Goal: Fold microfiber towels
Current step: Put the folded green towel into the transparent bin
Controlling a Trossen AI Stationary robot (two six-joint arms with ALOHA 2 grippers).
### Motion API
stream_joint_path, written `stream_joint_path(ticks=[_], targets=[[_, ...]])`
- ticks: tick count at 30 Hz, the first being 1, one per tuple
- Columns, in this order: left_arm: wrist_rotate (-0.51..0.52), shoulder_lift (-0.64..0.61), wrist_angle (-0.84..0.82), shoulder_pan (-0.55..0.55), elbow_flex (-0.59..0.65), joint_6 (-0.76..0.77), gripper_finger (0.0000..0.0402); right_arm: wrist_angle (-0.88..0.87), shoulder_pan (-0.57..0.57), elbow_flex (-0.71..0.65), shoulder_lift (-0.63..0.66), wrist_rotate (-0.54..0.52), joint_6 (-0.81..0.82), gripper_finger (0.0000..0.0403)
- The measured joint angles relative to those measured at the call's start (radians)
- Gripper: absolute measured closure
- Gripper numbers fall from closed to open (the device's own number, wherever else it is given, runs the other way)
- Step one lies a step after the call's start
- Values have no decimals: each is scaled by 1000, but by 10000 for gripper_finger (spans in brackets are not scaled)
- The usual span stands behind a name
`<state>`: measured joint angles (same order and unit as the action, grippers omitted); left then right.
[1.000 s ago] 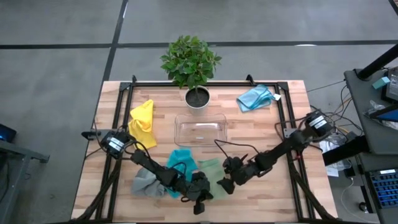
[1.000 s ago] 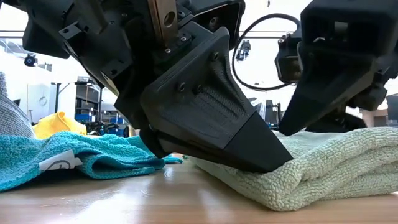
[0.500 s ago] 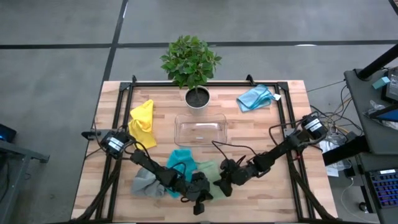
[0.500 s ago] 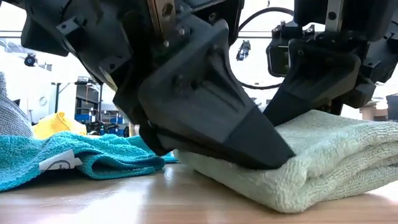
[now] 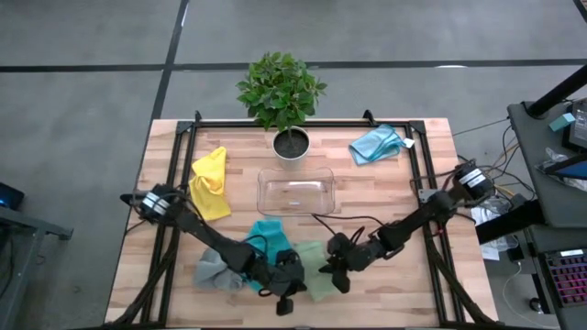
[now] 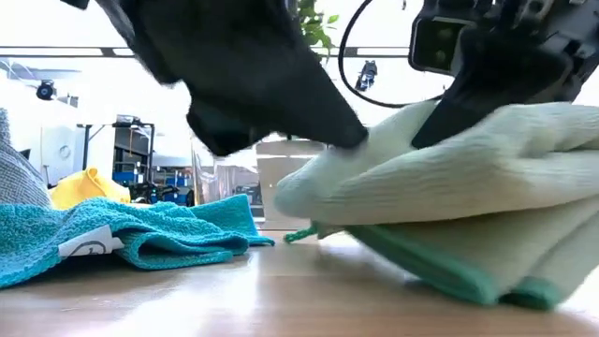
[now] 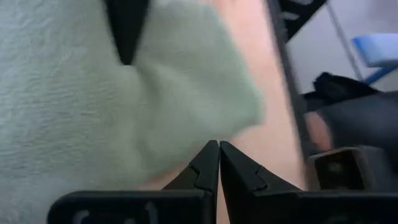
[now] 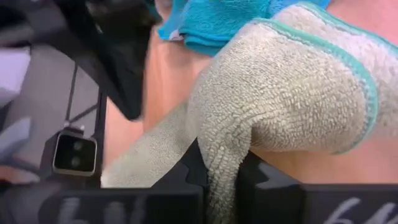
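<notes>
1. Right end effector, near the front edge of the worktop and a little right of centre: fingers pinched on a fold of the sage green towel. The right wrist view shows cloth bunched between the two fingers.
2. Sage green towel: low view shows the gripped part raised clear of the wood, with the rest draped below it. Its darker green hem runs along the lower layer.
3. Left end effector, just beside the sage green towel on its left, close to the front edge: fingers fully together, tips touching in the left wrist view, nothing visible between them. The towel fills the area just ahead of the tips.
4. Teal towel: crumpled, flat on the worktop, just left of the sage green towel, partly under the left arm.
5. Grey towel: bunched near the front-left, partly under the left arm.
6. Yellow towel: crumpled at the left side, against the left frame rail.
7. Light blue towel: crumpled near the back-right corner.
8. Clear plastic tray sits mid-worktop, with the potted plant just behind it at the back edge.
</notes>
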<state>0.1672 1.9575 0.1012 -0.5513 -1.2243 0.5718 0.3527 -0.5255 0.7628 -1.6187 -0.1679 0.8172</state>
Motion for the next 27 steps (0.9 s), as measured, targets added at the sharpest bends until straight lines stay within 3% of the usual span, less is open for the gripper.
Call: stream_joint_path(ticks=[8, 15, 22, 27], targets=[[24, -148, -139, -21, 4, -167, 402, -200, 18, 13, 193, 24, -87, 383], [120, -298, -180, -22, 49, -398, 402, -482, 71, 164, 301, 39, -212, 383], [228, -462, -140, -20, 178, -530, 402, -742, 184, 415, 255, 58, -431, 383], [246, -566, -7, -20, 304, -599, 402, -881, 296, 599, 174, 123, -674, 383]])
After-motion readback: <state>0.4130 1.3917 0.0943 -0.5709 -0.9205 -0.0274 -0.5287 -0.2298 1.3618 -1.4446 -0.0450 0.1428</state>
